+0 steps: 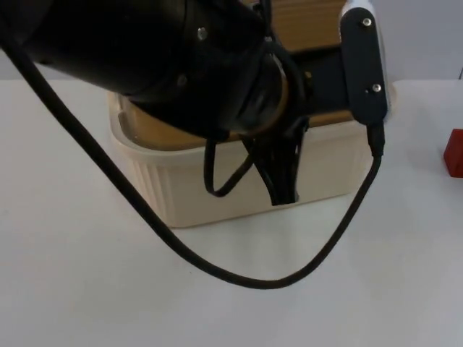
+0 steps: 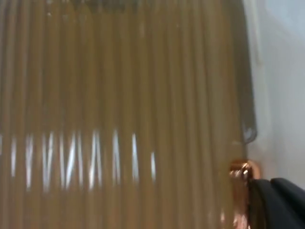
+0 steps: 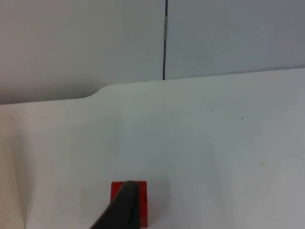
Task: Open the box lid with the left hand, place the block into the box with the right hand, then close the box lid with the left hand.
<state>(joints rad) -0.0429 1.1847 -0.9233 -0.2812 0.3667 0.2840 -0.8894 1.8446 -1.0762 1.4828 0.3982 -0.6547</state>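
Observation:
The cream ribbed box (image 1: 217,184) stands at mid-table with its brown ribbed plastic lid (image 1: 311,25), part of which shows raised behind my left arm. My left gripper (image 1: 282,189) hangs over the box's front wall, with the arm covering most of the box. In the left wrist view the lid's ribbed brown plastic is very close, with a copper fitting (image 2: 244,171) at its edge. The red block (image 1: 455,153) lies on the table at the right edge. My right gripper (image 3: 123,210) is just in front of the red block (image 3: 141,200), high over the table.
The grey partition wall (image 3: 143,38) closes the table's far side behind the block. Bare white table (image 1: 108,289) lies in front of the box and between the box and the block.

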